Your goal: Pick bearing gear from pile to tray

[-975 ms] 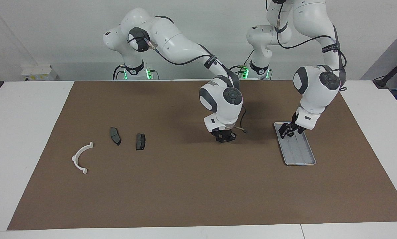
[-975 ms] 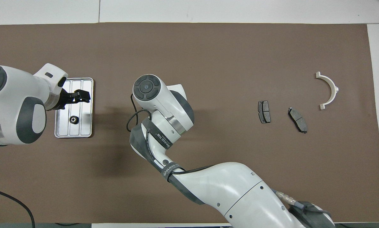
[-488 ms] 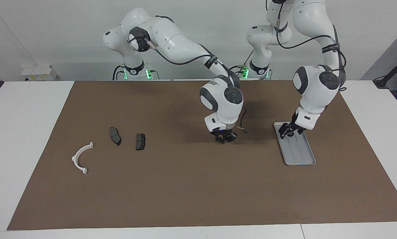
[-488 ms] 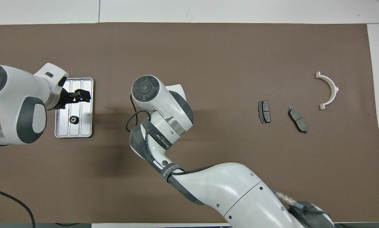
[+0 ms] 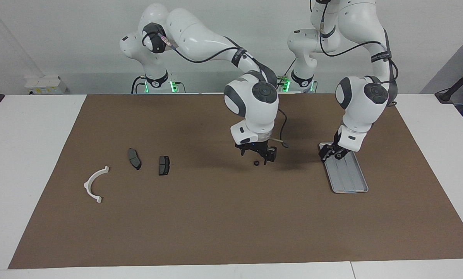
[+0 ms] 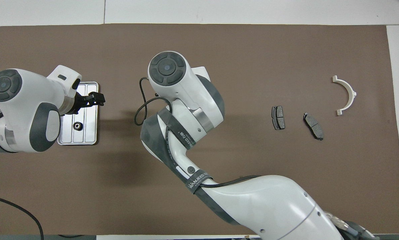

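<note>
In the facing view, the right pincer [image 5: 257, 153] hangs well above the brown mat [image 5: 216, 224] near the middle of the table [image 5: 22, 162], spread wide and holding nothing. A tiny black ring [image 5: 256, 163] lies on the mat under it, at its six o'clock, apart from both fingertips. The left pincer [image 5: 332, 152] hovers over the robot-side end of the silver tray [image 5: 349, 179], which sits at three o'clock from the ring, toward the left arm's end; this pincer is open, but how far it is spread I cannot tell. At nine o'clock from the ring, well apart, lie two dark brake pads [image 5: 134, 159] [image 5: 163, 165] and, toward eight o'clock from them, a white half-ring bracket [image 5: 94, 186]. In the overhead view, the left pincer [image 6: 94, 99] is over the tray's [image 6: 90, 130] edge that faces the middle of the table. A second black ring [image 6: 76, 125] rests on the tray floor at seven o'clock from that pincer, in the half nearer the robots. The right arm's wrist hides its own pincer here. The pads [image 6: 278, 117] [image 6: 313, 126] and the bracket [image 6: 348, 95] lie toward three o'clock.
</note>
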Controlling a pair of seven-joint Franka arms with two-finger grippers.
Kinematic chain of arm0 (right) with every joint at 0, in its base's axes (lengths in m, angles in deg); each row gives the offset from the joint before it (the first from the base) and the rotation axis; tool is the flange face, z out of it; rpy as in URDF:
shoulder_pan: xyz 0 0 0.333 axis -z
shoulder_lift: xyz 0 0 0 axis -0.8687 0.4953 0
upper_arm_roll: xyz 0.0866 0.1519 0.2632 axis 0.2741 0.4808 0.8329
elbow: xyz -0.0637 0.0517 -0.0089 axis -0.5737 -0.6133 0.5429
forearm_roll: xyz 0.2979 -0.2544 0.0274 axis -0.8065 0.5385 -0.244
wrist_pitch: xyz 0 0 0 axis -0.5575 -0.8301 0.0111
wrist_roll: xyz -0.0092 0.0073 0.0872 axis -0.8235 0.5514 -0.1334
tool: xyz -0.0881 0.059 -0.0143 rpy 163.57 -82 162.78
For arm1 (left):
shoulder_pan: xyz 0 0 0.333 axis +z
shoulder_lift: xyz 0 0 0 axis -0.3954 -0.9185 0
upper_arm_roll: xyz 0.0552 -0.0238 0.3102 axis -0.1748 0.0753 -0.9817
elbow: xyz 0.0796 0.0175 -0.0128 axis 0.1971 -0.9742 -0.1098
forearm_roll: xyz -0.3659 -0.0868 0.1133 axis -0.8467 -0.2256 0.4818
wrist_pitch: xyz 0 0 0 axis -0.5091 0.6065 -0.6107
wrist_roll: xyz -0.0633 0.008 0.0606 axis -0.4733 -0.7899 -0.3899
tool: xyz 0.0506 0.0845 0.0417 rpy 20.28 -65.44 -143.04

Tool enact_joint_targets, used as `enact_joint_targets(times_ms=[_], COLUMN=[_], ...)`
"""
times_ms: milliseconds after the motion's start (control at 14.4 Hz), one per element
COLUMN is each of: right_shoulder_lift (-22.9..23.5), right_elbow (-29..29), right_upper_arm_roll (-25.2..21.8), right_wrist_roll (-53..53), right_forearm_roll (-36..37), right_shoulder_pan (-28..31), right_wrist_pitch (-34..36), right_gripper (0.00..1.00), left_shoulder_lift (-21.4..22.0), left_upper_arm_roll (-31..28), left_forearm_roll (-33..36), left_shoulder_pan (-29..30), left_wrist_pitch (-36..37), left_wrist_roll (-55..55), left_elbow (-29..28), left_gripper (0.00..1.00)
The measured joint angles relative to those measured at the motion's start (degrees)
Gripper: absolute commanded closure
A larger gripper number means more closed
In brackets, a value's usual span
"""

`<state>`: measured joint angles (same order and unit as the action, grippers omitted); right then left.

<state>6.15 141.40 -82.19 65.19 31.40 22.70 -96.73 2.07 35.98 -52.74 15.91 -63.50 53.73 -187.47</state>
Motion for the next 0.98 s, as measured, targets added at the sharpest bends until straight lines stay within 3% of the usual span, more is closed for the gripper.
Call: enact_joint_targets(times_ms=[348,627,766,975], right_shoulder_lift=[-9.3,-13.4,-14.9,-17.6], right_elbow=[-0.1,0.0,0.0,1.5], right_upper_arm_roll=[0.0,-1.6,-3.5,-5.9], right_wrist_roll=[-16.6,-35.1,-42.6,-50.9], right_forearm_roll=[-2.3,-4.9,-5.5,-5.7], right_shoulder_pan=[9.0,16.6,18.6,21.0], right_wrist_pitch=[7.2,13.1,15.3,17.1], right_gripper=[0.0,0.0,0.0,0.0], left_shoulder_lift=[-1.5,-11.4,-14.8,-15.9], left_upper_arm_roll=[0.2,0.2,0.0,-0.5], left_forearm_roll=[-0.1,0.0,0.1,0.1], left_shoulder_pan=[-11.5,-22.8,-24.4,-24.5], left_wrist_pitch=[-0.8,-1.1,-1.5,-1.5], left_wrist_roll=[15.5,29.1,29.9,29.9], left_elbow=[2.0,10.6,12.4,12.3], left_gripper=[0.0,0.02,0.08,0.17])
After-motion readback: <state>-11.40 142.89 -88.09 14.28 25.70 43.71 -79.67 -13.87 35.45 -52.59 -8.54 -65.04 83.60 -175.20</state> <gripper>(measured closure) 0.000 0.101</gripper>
